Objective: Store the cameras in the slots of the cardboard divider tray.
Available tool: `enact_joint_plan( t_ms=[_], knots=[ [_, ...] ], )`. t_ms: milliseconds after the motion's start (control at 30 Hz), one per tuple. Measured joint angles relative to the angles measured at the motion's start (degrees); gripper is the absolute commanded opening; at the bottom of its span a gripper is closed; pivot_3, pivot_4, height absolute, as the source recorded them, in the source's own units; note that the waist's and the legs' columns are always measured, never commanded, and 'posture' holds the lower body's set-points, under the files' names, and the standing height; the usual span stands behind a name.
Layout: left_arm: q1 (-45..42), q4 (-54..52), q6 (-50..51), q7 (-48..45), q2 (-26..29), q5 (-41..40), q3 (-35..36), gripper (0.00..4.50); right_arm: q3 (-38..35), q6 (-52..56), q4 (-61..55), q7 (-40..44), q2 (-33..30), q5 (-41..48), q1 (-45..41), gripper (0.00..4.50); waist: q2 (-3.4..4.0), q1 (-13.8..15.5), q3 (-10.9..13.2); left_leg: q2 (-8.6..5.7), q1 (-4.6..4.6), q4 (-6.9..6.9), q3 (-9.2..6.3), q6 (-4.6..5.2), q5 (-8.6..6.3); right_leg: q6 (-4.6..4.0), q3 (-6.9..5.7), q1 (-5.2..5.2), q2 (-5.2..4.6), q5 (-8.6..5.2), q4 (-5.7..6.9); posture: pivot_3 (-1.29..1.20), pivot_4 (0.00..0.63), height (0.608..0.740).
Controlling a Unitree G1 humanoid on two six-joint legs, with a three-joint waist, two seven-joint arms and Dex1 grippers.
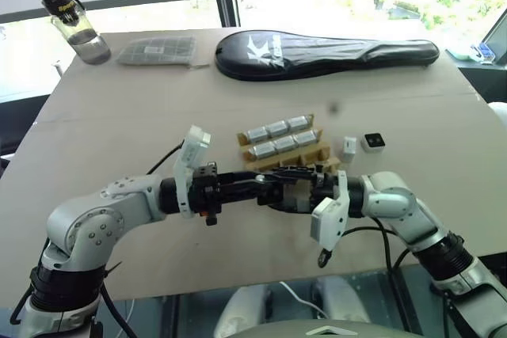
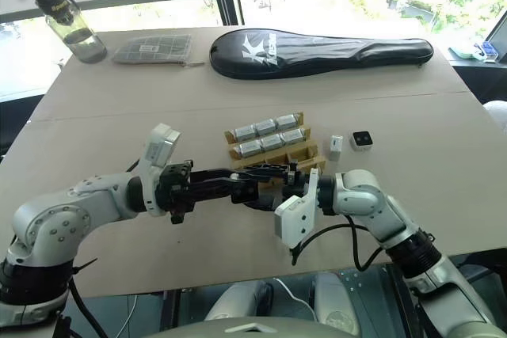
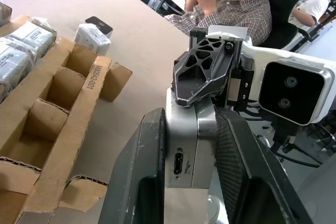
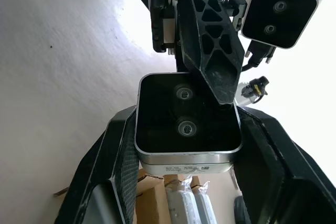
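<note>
My two grippers meet in front of me, just ahead of the cardboard divider tray [image 1: 323, 153]. One camera [image 4: 185, 129], silver with a black lens face, sits between them. The left gripper [image 1: 271, 184] is shut on its silver sides [image 3: 181, 163]. The right gripper [image 1: 295, 195] is opening around it, one finger [image 3: 202, 69] lying over its top. Several wrapped cameras [image 1: 277, 137] fill the tray's two far rows. The slots of the near row [image 3: 63, 85] are bare. Two loose cameras [image 1: 349, 145] [image 1: 373, 142] lie to the tray's right.
At the table's far edge stand a water bottle [image 1: 75, 25], a flat grey gridded packet [image 1: 157, 50] and a long black racket case [image 1: 325, 53]. Seated people [image 3: 247, 3] show beyond the table in the left wrist view. Cables hang below the right arm.
</note>
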Motion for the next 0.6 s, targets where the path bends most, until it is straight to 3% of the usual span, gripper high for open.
enact_joint_plan(
  t_ms=[67,200,300,433,533,600],
  knots=[
    [0.32,0.00,0.00,-0.11,-0.02,0.05,-0.13,0.76,0.25,2.24,-1.24,0.87,-0.28,1.11,0.50,3.00,0.00,0.01,0.00,0.00,0.00,0.00,0.00,0.00,0.00,0.00,0.00,0.00,0.00,0.00,0.00,0.00,0.150,0.740],
    [0.25,-0.03,-1.83,-0.55,-0.14,2.39,-0.75,0.76,-0.52,7.10,-2.74,1.86,-1.05,4.28,1.30,4.48,0.00,0.06,0.00,0.00,0.00,0.00,0.00,0.00,0.00,0.00,0.00,0.01,-0.01,0.00,0.00,0.00,0.150,0.740],
    [0.21,0.16,-7.24,-0.52,-1.61,8.53,-2.46,0.76,-3.00,12.52,-4.63,2.36,-1.65,10.41,3.82,4.48,0.00,0.31,0.00,0.00,-0.01,-0.03,-0.02,0.00,0.00,0.00,-0.03,0.04,-0.04,0.00,-0.07,0.00,0.150,0.740],
    [-0.17,2.63,-15.23,-1.91,-3.79,14.93,-3.10,0.76,-7.73,26.87,-9.70,7.02,-7.71,26.67,11.85,4.48,-0.02,0.60,0.03,-0.02,-0.10,-0.03,-0.04,0.02,-0.01,0.00,-0.05,0.01,-0.08,0.00,-0.16,0.00,0.150,0.740],
    [-1.72,4.89,-20.19,-4.78,-4.76,18.45,-4.43,0.76,-15.45,34.59,-12.50,10.90,-12.16,40.66,20.99,4.48,-0.01,0.99,0.05,0.00,-0.15,-0.05,-0.09,0.02,-0.01,0.00,-0.09,0.05,-0.08,0.00,-0.17,0.00,0.150,0.740],
    [-2.05,6.45,-22.34,-5.62,-5.82,19.57,-4.47,0.76,-20.12,36.54,-12.12,12.06,-12.75,45.14,24.69,4.48,-0.01,1.12,0.06,0.00,-0.15,-0.04,-0.07,0.02,-0.01,0.00,-0.05,0.06,-0.08,0.00,-0.15,0.00,0.150,0.740]
  ],
)
